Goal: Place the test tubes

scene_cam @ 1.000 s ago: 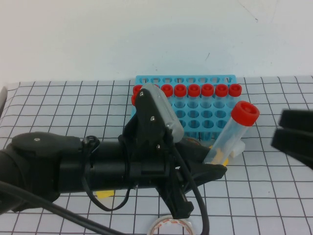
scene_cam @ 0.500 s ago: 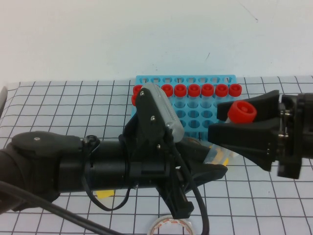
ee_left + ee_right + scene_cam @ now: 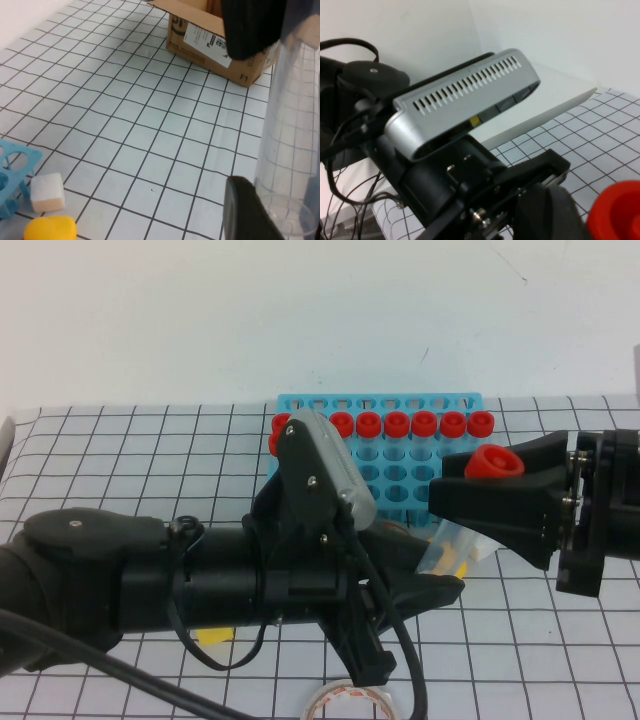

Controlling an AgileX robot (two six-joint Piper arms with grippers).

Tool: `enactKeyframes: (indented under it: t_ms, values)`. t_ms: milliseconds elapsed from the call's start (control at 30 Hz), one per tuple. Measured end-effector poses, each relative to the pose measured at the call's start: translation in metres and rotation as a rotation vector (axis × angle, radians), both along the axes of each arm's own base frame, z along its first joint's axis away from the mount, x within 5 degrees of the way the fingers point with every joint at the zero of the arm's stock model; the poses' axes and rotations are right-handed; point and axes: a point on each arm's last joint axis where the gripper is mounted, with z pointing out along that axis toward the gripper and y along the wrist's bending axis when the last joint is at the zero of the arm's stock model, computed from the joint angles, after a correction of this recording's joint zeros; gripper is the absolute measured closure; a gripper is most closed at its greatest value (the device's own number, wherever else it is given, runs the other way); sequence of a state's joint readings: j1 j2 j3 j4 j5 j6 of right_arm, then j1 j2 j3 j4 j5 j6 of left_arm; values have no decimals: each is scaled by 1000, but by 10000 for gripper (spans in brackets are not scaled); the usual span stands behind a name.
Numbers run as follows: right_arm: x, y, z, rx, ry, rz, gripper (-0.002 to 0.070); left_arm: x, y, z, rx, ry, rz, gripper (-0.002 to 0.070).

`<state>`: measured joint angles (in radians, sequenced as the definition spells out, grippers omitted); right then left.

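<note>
Clamping the lower end of a clear test tube (image 3: pixel 448 540), the left gripper (image 3: pixel 440 575) reaches in from the desk's left edge to the middle of the desk (image 3: pixel 120 460). It is narrowed onto the tube's wall, so the tube leans up and toward the right, clear of the surface. In the left wrist view the transparent tube runs up just beside one of that gripper's black fingers (image 3: pixel 247 210). The red cap (image 3: pixel 495 462) is on the tube's raised end. The right gripper (image 3: pixel 438 483) reaches in from the desk's right edge and sits around that cap; whether it actually grips the cap I cannot tell. Behind both, at the far edge of the checked desk near its middle, stands the blue rack (image 3: pixel 380 405), with a row of red-capped tubes (image 3: pixel 425 423) upright near its far side. A white cube (image 3: pixel 47 192) and a yellow object (image 3: pixel 50 230) lie on the desk just beside a foot of the rack. A cardboard box (image 3: pixel 220 45) stands well apart from them. A roll of tape (image 3: pixel 350 702) lies at the desk's near edge, under the left arm.
</note>
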<state>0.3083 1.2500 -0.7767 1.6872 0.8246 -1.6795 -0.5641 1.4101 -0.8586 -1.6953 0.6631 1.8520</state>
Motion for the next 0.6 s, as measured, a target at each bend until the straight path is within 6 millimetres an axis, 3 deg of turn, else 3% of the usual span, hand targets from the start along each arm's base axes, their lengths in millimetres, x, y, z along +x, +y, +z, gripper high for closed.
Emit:
enactKeyframes:
  t_ms: [333,533,600]
  values:
    - [1,0,0,-6,-8,-6,415,0,0,0,3,-33,-18,455]
    - [7,-3,-3,-49,-21,-84,415,2,9,7,-3,-83,-14,205]
    - [10,-5,-5,-82,-46,-125,415,4,19,14,-20,-81,22,172]
